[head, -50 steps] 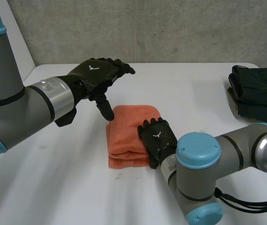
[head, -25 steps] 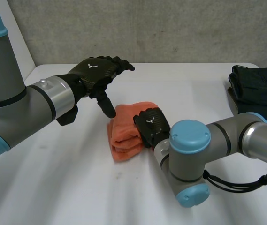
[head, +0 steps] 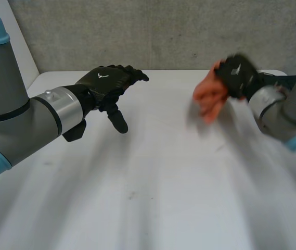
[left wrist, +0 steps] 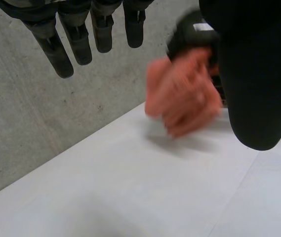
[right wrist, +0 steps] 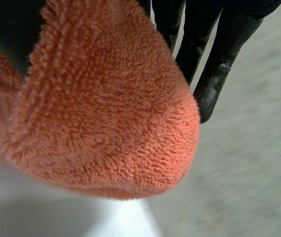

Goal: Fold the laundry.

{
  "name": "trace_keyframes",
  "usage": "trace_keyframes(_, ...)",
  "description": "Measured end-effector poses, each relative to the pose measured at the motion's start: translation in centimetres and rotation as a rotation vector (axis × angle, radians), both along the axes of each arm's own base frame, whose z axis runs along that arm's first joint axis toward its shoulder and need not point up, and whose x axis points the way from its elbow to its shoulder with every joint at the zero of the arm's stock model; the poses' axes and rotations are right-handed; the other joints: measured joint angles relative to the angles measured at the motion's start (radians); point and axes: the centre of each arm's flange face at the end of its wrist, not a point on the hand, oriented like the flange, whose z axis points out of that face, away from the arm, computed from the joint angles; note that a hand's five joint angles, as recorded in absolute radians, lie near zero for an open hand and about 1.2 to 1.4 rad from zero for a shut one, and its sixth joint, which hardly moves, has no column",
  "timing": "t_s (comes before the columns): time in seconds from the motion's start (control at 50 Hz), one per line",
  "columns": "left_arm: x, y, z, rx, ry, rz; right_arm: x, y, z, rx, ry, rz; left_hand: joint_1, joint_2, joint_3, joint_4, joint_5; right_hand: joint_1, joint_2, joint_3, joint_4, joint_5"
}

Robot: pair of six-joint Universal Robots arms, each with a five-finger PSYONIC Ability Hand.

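Judging by its thick terry pile, the folded orange towel [right wrist: 105, 113] is taken to be light, soft and limp, and not slippery. It is best gripped across the whole bundle, so that the layers are not let apart. It is carried clear above the far right part of the tabletop [head: 153, 172], clamped between fingers and thumb of the right hand [head: 237, 74]. The left hand [head: 108, 83], fingers loosely straight and holding nothing, is poised well apart from it
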Motion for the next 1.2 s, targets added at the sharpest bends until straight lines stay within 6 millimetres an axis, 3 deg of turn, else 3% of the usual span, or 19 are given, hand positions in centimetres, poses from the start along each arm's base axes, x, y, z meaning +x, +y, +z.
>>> trace_keyframes(0.04, 0.0, 0.0, 0.0, 0.001, 0.000, 0.001, -0.8, -2.3, 3.7, -0.086, -0.076, 0.002, 0.000, 0.000, 0.000, 0.000, 0.000, 0.019, 0.007, 0.000, 0.000, 0.000)
trace_keyframes(0.16, 0.2, -0.2, -0.1, 0.004, 0.000, 0.008, -4.6, -7.1, 11.8, -0.227, -0.313, -0.002, 0.000, 0.000, 0.000, 0.000, 0.000, 0.019, 0.007, 0.000, 0.006, 0.000)
trace_keyframes(0.22, 0.2, -0.2, -0.1, 0.008, 0.001, 0.009, -7.1, -8.8, 13.5, -0.265, -0.375, -0.012, 0.000, 0.000, 0.000, 0.000, 0.000, 0.019, 0.007, 0.010, 0.006, 0.012)
trace_keyframes(0.28, 0.2, -0.2, -0.2, 0.012, 0.002, 0.010, -9.9, -10.4, 13.7, -0.282, -0.393, -0.032, 0.000, 0.000, 0.000, 0.000, 0.000, 0.019, 0.007, 0.010, 0.010, 0.020)
trace_keyframes(0.4, 0.2, -0.2, -0.4, 0.015, 0.006, 0.011, -14.8, -12.6, 10.4, -0.221, -0.335, -0.029, 0.000, 0.000, 0.000, 0.000, 0.000, 0.019, 0.013, 0.020, 0.019, 0.020)
trace_keyframes(0.42, 0.2, -0.2, -0.4, 0.015, 0.006, 0.011, -14.8, -12.6, 10.4, -0.221, -0.335, -0.029, 0.000, 0.000, 0.000, 0.000, 0.000, 0.019, 0.013, 0.020, 0.019, 0.020)
trace_keyframes(0.46, 0.2, -0.2, -0.5, 0.015, 0.008, 0.011, -17.0, -13.2, 7.1, -0.139, -0.296, -0.005, 0.000, 0.000, 0.000, 0.000, 0.000, 0.019, 0.013, 0.020, 0.019, 0.020)
trace_keyframes(0.5, 0.2, -0.3, -0.5, 0.016, 0.009, 0.012, -17.6, -13.4, 6.2, -0.116, -0.289, -0.001, 0.000, 0.000, 0.000, 0.000, 0.000, 0.019, 0.013, 0.020, 0.019, 0.020)
trace_keyframes(0.52, 0.1, -0.3, -0.6, 0.017, 0.009, 0.012, -19.0, -13.5, 3.9, -0.058, -0.277, 0.008, 0.000, 0.000, 0.000, 0.000, 0.000, 0.019, 0.013, 0.020, 0.019, 0.020)
trace_keyframes(0.66, -0.2, -0.4, -1.3, 0.032, 0.011, 0.008, -23.8, -13.1, -3.1, 0.112, -0.278, -0.016, 0.000, 0.000, 0.000, 0.000, 0.000, 0.019, 0.013, 0.020, 0.019, 0.020)
trace_keyframes(0.8, -0.3, -0.4, -1.5, 0.041, 0.011, 0.005, -26.6, -12.5, -5.3, 0.159, -0.278, -0.076, 0.000, 0.000, 0.000, 0.000, 0.000, 0.019, 0.013, 0.020, 0.019, 0.038)
trace_keyframes(0.82, -0.4, -0.4, -1.5, 0.041, 0.012, 0.004, -26.8, -12.3, -5.0, 0.164, -0.277, -0.086, 0.000, 0.000, 0.000, 0.000, 0.000, -0.069, -0.145, -0.128, -0.151, -0.082)
trace_keyframes(0.84, -0.4, -0.4, -1.5, 0.041, 0.012, 0.004, -26.9, -12.2, -4.8, 0.165, -0.277, -0.089, 0.000, 0.000, 0.000, 0.000, 0.000, -0.069, -0.145, -0.128, -0.151, -0.082)
trace_keyframes(0.88, -0.3, -0.4, -1.5, 0.041, 0.013, 0.005, -26.9, -11.7, -3.6, 0.172, -0.277, -0.100, 0.000, 0.000, 0.000, 0.000, 0.000, -0.498, -0.617, -0.591, -0.591, -0.512)
trace_keyframes(0.94, -0.3, -0.4, -1.5, 0.041, 0.013, 0.005, -26.7, -11.0, -1.4, 0.177, -0.279, -0.112, 0.000, 0.000, 0.000, 0.000, 0.000, -0.638, -0.877, -0.848, -0.896, -0.756)
trace_keyframes(1.06, -0.3, -0.3, -1.2, 0.036, 0.016, 0.005, -26.0, -9.0, 5.8, 0.144, -0.289, -0.187, 0.000, 0.000, 0.000, 0.000, 0.000, -0.645, -0.914, -0.886, -0.932, -0.777)
trace_keyframes(1.1, -0.3, -0.2, -1.2, 0.034, 0.016, 0.005, -25.9, -8.6, 7.2, 0.130, -0.294, -0.216, 0.000, 0.000, 0.000, 0.000, 0.000, -0.645, -0.914, -0.886, -0.932, -0.777)
trace_keyframes(1.12, -0.3, -0.2, -1.0, 0.031, 0.019, 0.006, -25.7, -8.0, 9.0, 0.114, -0.303, -0.260, 0.000, 0.000, 0.000, 0.000, 0.000, -0.645, -0.914, -0.886, -0.932, -0.777)
trace_keyframes(1.2, -0.2, 0.0, -0.4, 0.020, 0.032, 0.011, -24.5, -6.5, 12.4, 0.084, -0.323, -0.336, 0.000, 0.000, 0.000, 0.000, 0.000, -0.645, -0.914, -0.886, -0.932, -0.777)
